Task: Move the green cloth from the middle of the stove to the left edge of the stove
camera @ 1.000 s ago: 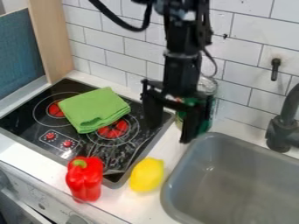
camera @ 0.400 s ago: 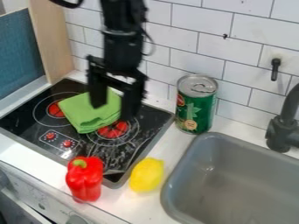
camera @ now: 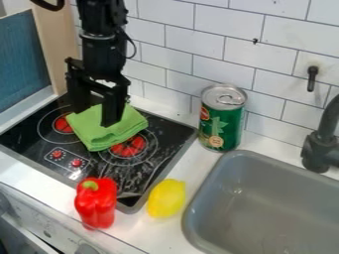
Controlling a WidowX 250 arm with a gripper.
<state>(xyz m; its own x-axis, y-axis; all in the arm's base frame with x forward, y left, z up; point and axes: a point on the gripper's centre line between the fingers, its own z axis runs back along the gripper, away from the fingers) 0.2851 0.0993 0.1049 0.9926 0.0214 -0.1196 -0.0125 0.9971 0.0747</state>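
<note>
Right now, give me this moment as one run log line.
pincer: open, by green cloth, contact unclear | green cloth: folded, on stovetop | red pepper: upright | lemon: between stovetop and sink | green can: upright

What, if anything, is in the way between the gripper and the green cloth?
Nothing visible: the gripper hangs, fingers apart, over the folded green cloth on the stovetop. The green can stands off to the side; the red pepper and lemon sit nearer the camera.
</note>
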